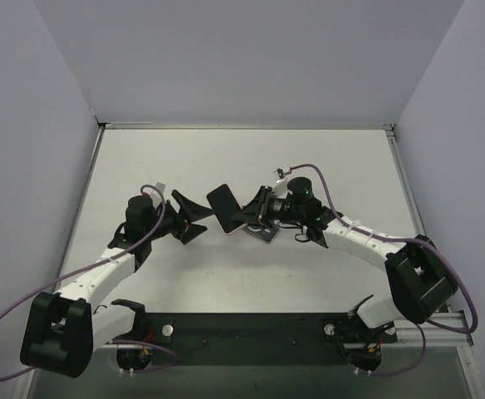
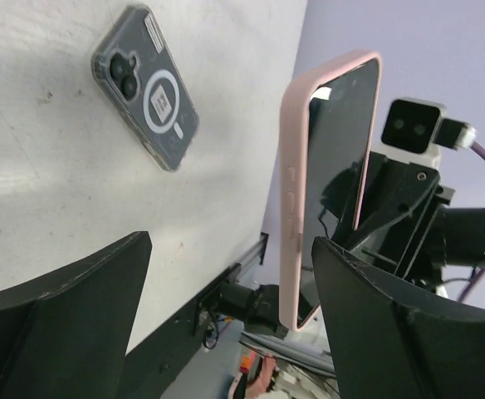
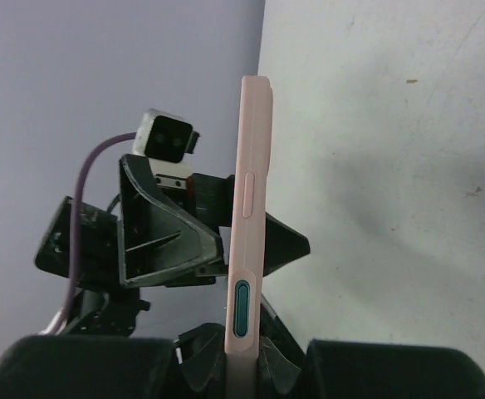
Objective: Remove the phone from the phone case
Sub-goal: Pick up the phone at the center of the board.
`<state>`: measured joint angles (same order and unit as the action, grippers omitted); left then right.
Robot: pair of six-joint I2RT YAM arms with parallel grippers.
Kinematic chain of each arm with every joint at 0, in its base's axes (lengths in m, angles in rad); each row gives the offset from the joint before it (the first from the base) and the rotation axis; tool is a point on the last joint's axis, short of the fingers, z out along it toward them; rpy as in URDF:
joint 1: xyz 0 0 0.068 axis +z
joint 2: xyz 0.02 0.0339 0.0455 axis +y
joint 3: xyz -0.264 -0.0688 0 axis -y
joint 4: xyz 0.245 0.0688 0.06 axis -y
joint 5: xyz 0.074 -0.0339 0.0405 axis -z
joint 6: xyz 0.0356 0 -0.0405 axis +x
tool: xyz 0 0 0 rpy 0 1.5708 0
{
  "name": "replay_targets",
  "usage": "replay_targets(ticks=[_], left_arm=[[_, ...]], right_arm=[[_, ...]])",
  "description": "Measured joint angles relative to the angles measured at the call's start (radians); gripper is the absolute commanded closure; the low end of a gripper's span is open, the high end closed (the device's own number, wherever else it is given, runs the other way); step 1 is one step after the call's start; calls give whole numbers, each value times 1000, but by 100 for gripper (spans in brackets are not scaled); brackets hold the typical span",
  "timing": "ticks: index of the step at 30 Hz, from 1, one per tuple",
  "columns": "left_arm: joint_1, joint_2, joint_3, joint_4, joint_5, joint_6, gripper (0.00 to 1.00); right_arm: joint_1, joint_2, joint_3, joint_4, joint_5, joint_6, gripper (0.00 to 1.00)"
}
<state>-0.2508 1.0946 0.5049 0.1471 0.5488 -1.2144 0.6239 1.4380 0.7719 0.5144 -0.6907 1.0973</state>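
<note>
**White table, pale grey walls: phone not yet out of its case**

Setting: a white table (image 1: 226, 158) boxed in by plain grey walls (image 1: 242, 58); both arms reach toward its middle.

Item: phone (image 2: 338, 166), dark screen, seated inside a pink case (image 2: 291, 208); the rim wraps every visible edge and no corner appears lifted; it is held clear of the table, roughly flat with the screen up, between the two grippers.

Progress, judged: the cased phone is picked up and presented; the separation itself is not started; peeling the rim off and pulling the phone free remain.

Right gripper (image 3: 242, 357): clenched on the lower end of the pink case, fingers pressing front and back; the arm comes in from the right with its wrist turned level.

Left gripper (image 1: 194, 214): fingers spread wide, grasping nothing; it faces the screen side, just beside the phone's free end, not touching.

Also present: a clear case (image 2: 147, 100) with a ring mark, flat on the table under the right wrist, camera side up; whether it holds a phone cannot be told.
</note>
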Motion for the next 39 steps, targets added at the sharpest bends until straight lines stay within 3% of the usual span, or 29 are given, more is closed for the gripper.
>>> replay_targets(ticks=[11, 18, 23, 26, 27, 29, 30, 34, 37, 39], left_arm=[[6, 18, -67, 367, 113, -175, 25], [6, 107, -64, 510, 122, -264, 44], [6, 116, -37, 507, 122, -272, 51], [6, 116, -26, 493, 121, -271, 60], [6, 116, -24, 490, 120, -270, 79], [6, 116, -24, 478, 117, -277, 100], [6, 116, -24, 474, 116, -279, 100], [4, 116, -22, 475, 114, -283, 100], [10, 115, -22, 452, 92, -267, 100], [14, 113, -22, 436, 78, -262, 100]], right_arm=[[-7, 123, -61, 413, -128, 303, 100], [25, 169, -61, 508, -138, 372, 100], [39, 169, -66, 536, -137, 376, 100], [39, 169, -69, 552, -139, 376, 100], [39, 169, -69, 556, -140, 375, 100], [39, 169, -70, 560, -141, 371, 100], [39, 168, -73, 565, -140, 377, 100], [32, 157, -79, 558, -136, 372, 44], [12, 102, -126, 517, -131, 348, 23], [-16, 41, -166, 475, -118, 327, 22]])
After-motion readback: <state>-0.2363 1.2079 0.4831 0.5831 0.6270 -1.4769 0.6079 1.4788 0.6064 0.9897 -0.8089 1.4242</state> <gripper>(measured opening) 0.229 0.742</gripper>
